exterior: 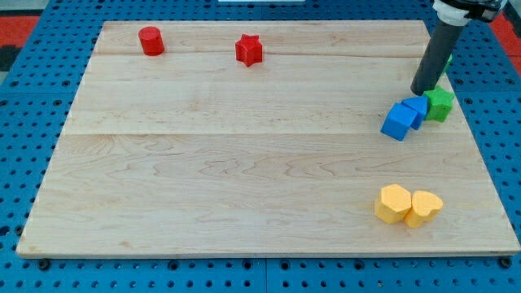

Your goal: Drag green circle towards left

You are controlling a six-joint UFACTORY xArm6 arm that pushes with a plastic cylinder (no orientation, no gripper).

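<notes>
Behind our rod [435, 55], at the view's right edge, only a green sliver [449, 59] shows, perhaps the green circle. We lean in from the top right; my tip [420, 90] sits just above 2 blue blocks [404, 116], beside a green star [439, 103]. We carry no jaws.

Bright, even light (shadows faint and short), sharp focus throughout.

A red cylinder [151, 41] and a red star [249, 50] stand near the wooden board's [228, 163] top edge, well apart.

Two yellow blocks [408, 205] touch each other at the view's bottom right.
</notes>
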